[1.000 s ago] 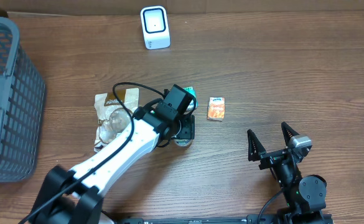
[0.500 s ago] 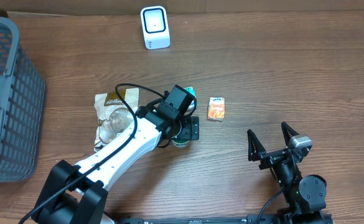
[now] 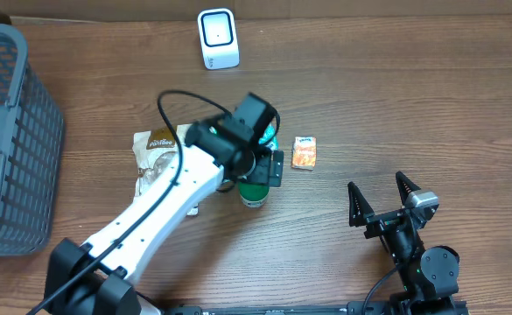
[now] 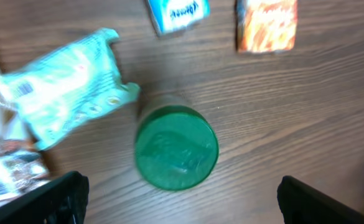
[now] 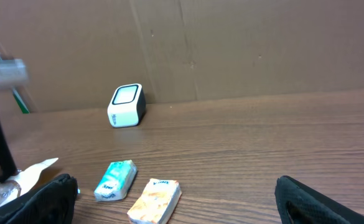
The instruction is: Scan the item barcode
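The green can (image 3: 254, 191) stands on the surface (image 3: 431, 96) right under the left gripper (image 4: 182, 186), which is wide open and holds nothing (the right gripper (image 3: 376, 182) is open too), and the white scanner (image 3: 217, 38) is well apart; the can has just been set down and let go

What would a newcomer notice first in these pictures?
The white left arm reaches across the middle of the table, the left gripper open above a green-lidded container standing near an orange packet. A white scanner sits at the far edge, and a grey basket fills the left side.
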